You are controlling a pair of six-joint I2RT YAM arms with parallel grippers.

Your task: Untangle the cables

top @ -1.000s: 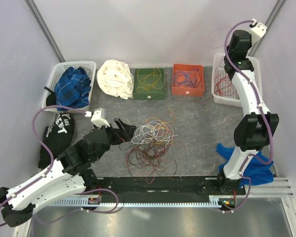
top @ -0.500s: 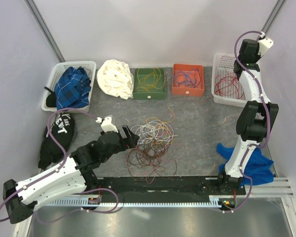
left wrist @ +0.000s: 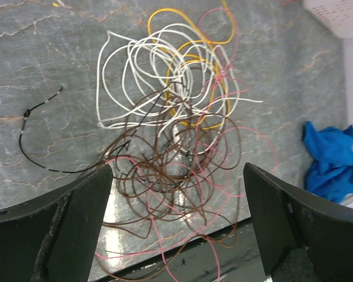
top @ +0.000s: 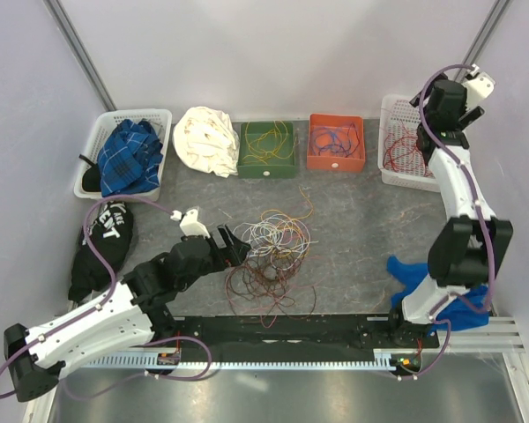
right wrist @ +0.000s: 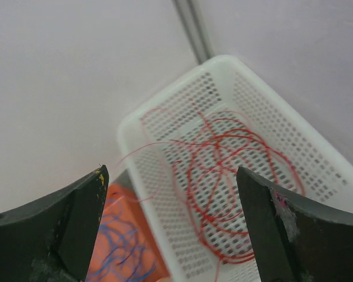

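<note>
The bench [top: 361,220] is a grey mottled surface enclosed by pale walls. A black garment [top: 101,247] is laid at its left edge, and a blue cloth [top: 463,300] is bunched at the near right corner by the right arm's base.

A white basket [top: 88,163] holding a blue plaid cloth [top: 128,159] is set in the far left corner. A second white basket [right wrist: 235,59] is set in the far right corner, and red cables [right wrist: 223,170] are coiled inside it. Along the far edge, between the baskets, a crumpled white cloth [top: 207,141], a green bin [top: 266,169] and an orange bin [top: 335,162] are lined up from left to right. Thin strands are seen in both bins.

The cables [top: 269,256] are heaped in a knot at the middle of the bench, toward the near edge. White, yellow, brown and pink loops are distinguished in the left wrist view.

The left gripper [left wrist: 177,170] is held at the left side of the knot. Its fingers are spread wide and no strand is gripped. The right gripper [right wrist: 172,171] is raised over the far right basket. Its fingers are likewise spread wide, with nothing between them.
</note>
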